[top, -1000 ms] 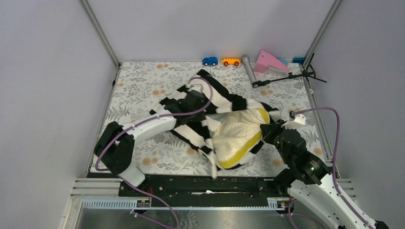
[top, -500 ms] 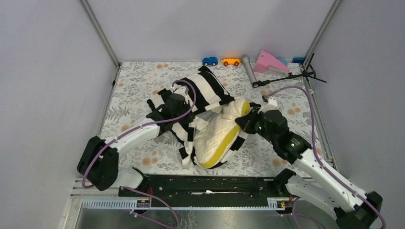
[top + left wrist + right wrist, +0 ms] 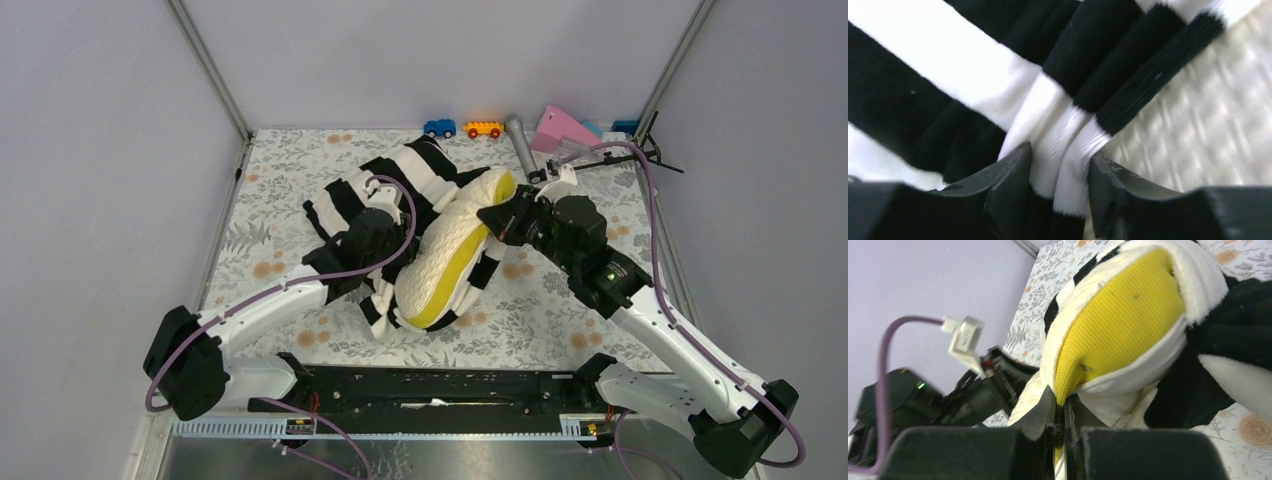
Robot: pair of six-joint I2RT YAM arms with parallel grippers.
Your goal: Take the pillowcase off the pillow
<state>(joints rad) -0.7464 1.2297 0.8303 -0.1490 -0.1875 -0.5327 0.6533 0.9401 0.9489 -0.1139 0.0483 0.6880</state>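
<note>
The black-and-white striped pillowcase point(image 3: 420, 175) lies bunched at the table's middle, still wrapped round the left side and lower end of the pillow point(image 3: 450, 250). The cream pillow is held at a slant, its yellow band facing right. My right gripper point(image 3: 487, 212) is shut on the pillow's upper yellow corner point(image 3: 1118, 335); in the right wrist view the right gripper point(image 3: 1064, 407) pinches the yellow band. My left gripper point(image 3: 392, 243) sits at the pillowcase's left folds. In the left wrist view the left gripper point(image 3: 1060, 165) is open, with white folds of the pillowcase point(image 3: 998, 95) between its fingers and the pillow point(image 3: 1208, 120) to the right.
A floral table cloth point(image 3: 280, 180) covers the table. Along the back edge stand a blue toy car point(image 3: 439, 128), an orange toy car point(image 3: 483, 129), a grey cylinder point(image 3: 520, 143), a pink wedge point(image 3: 565, 128) and a black tripod point(image 3: 610, 160). Grey walls close in both sides.
My right gripper has carried the pillow's corner up and toward the back left, drawing more pillow out of the pillowcase. The left gripper's jaws have come apart.
</note>
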